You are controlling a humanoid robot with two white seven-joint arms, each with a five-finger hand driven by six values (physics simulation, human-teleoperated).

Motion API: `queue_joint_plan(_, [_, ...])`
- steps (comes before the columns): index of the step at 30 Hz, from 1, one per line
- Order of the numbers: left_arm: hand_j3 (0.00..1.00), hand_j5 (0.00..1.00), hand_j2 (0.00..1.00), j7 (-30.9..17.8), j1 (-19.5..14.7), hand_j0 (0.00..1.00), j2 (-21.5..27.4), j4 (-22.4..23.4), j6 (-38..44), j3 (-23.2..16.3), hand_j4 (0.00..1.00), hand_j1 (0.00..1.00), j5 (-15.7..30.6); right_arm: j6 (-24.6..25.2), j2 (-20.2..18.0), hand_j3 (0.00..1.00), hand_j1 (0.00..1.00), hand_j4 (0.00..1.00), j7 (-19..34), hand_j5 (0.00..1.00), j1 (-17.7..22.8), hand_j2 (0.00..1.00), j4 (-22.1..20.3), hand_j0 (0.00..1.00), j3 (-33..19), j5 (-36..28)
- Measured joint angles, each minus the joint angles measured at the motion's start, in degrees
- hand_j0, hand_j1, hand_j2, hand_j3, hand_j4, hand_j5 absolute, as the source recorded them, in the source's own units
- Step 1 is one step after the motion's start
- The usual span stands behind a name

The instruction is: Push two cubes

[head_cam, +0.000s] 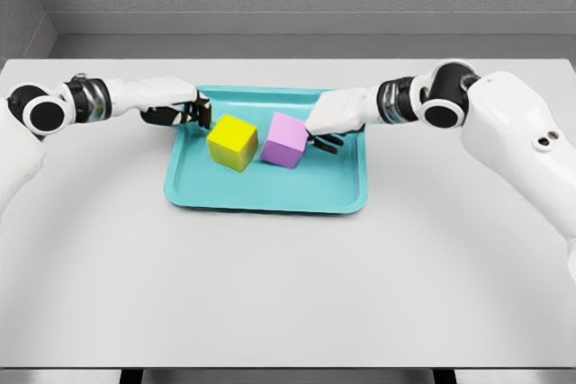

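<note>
The yellow cube (pixel 232 142) and the pink cube (pixel 286 140) sit side by side in the teal tray (pixel 270 193). They look hard, light and easy to slide. The left hand (pixel 184 115) is curled beside yellow; the right hand (pixel 327 129), fingers loose, touches pink. Push flat sides.

Colours on the tabletop

Yellow cube (pixel 233 142) and pink cube (pixel 286 140), both plain, on a teal tray (pixel 270 193); tabletop (pixel 288 285) pale grey; arms white with black joints.

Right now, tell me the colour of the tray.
Teal; the tray shows in the head view.
</note>
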Motion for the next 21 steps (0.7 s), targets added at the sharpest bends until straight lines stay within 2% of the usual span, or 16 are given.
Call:
queue_joint_plan(10, [0.43, 0.43, 0.43, 0.0, 0.1, 0.43, 1.5, -0.2, 0.0, 0.6, 0.43, 0.43, 1.4, 0.0, -0.8, 0.05, 0.05, 0.05, 0.0, 0.05, 0.1, 0.05, -0.6, 0.05, -0.9, -0.2])
queue_joint_plan(13, [0.43, 0.43, 0.43, 0.0, 0.2, 0.43, 2.0, -0.4, 0.0, 0.6, 0.43, 0.43, 2.2, -0.1, -2.7, 0.05, 0.05, 0.05, 0.0, 0.05, 2.5, 0.05, -1.0, 0.05, -6.3, -0.7])
queue_joint_plan(16, [0.43, 0.43, 0.43, 0.0, 0.4, 0.43, 2.5, -0.6, 0.0, 0.6, 0.43, 0.43, 3.3, 0.0, -6.3, 0.06, 0.06, 0.06, 0.0, 0.06, 3.1, 0.06, -1.1, 0.06, -11.8, -3.3])
queue_joint_plan(19, [0.44, 0.44, 0.44, 0.0, 0.9, 0.44, 3.3, -1.0, 0.0, 0.5, 0.44, 0.44, 5.4, 0.0, -9.1, 0.06, 0.06, 0.06, 0.0, 0.06, 3.4, 0.06, -1.1, 0.06, -14.0, -4.5])
queue_joint_plan(20, [0.48, 0.48, 0.48, 0.0, 1.1, 0.48, 3.5, -1.3, 0.0, 0.4, 0.48, 0.48, 5.8, -0.1, -9.7, 0.06, 0.06, 0.06, 0.0, 0.06, 3.4, 0.06, -1.2, 0.06, -14.4, -4.7])
queue_joint_plan(21, [0.49, 0.49, 0.49, 0.0, 2.3, 0.49, 3.6, -2.0, 0.0, 0.2, 0.49, 0.49, 6.0, -0.1, -10.2, 0.08, 0.08, 0.08, 0.0, 0.08, 3.4, 0.08, -1.3, 0.08, -14.6, -4.9])
